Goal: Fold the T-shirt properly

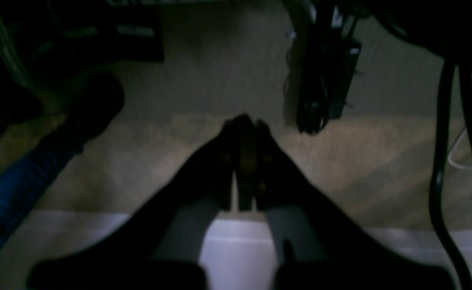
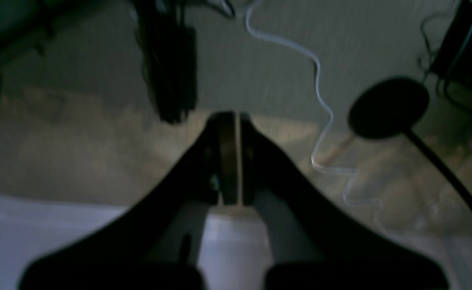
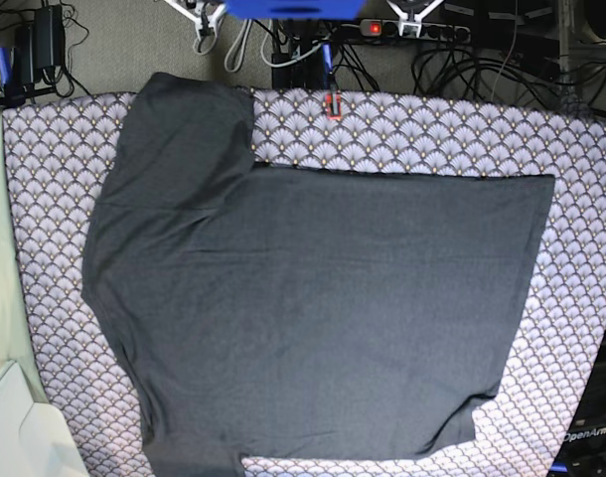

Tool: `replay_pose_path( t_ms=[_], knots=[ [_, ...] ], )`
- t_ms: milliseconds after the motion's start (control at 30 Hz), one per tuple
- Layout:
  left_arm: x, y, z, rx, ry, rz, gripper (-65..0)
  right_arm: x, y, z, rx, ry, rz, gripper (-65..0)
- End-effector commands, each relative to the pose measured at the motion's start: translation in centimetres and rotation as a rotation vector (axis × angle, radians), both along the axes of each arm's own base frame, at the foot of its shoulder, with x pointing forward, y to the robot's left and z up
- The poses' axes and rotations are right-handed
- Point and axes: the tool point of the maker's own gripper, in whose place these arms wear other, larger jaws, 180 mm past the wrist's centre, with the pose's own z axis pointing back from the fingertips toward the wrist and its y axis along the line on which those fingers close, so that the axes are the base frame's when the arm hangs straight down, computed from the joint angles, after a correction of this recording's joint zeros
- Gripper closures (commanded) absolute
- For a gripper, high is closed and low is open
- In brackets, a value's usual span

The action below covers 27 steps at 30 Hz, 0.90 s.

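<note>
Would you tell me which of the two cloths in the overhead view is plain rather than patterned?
The dark grey T-shirt is plain; the cloth beneath it has a purple-white scallop pattern.

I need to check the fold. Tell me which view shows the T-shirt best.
The base view: the T-shirt lies spread flat over the patterned cloth, nearly whole in frame. Both wrist views show mostly floor and cables, none of the shirt.

Beneath me, the tabletop (image 3: 581,199) is draped in a purple-white scallop-patterned cloth (image 3: 432,139). Beyond its far edge, on grey carpet (image 3: 114,50), lie tangled black cables (image 3: 472,60) and a power strip (image 3: 422,30) with a red light. My wrist views are dim and blurred: tan-and-grey floor (image 1: 360,161), a looping white cable (image 2: 320,100), dark cords (image 1: 441,161).
</note>
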Motion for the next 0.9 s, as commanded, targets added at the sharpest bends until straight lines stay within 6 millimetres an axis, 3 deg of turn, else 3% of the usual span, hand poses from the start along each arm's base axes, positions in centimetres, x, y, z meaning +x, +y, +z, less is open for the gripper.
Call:
replay_pose_path(
  t_ms=[0, 267, 367, 433, 533, 733, 867],
  knots=[
    [-0.7, 0.1, 0.1, 0.001, 0.002, 0.002, -0.3, -1.1, -0.2, 0.2, 0.005, 0.007, -0.004, 0.0],
    [-2.2, 0.3, 1.5, -0.002, -0.062, -0.011, -0.3, -2.6, -0.6, 2.0, 0.014, -0.08, 0.003, 0.0],
    [-2.7, 1.4, 2.3, 0.011, -0.084, -0.025, -0.3, -3.7, -0.4, 2.9, 0.022, -0.096, 0.004, 0.0],
    [-3.3, 1.5, 3.0, 0.011, -0.104, -0.033, -0.3, -4.0, -1.3, 3.6, 0.012, -0.116, 0.013, 0.0],
    [-3.3, 2.0, 4.6, 0.013, -0.155, -0.046, -0.3, -4.4, -1.2, 4.9, 0.02, -0.15, 0.018, 0.0],
    [-0.4, 3.1, 9.8, -0.006, -0.341, 0.102, -0.3, -2.9, -1.6, 10.1, 0.033, -0.298, 0.029, 0.0],
    [1.9, 3.6, 13.4, -0.036, -0.445, 0.106, -0.3, -0.3, -3.0, 13.9, 0.003, -0.414, -0.003, 0.0]
  ],
)
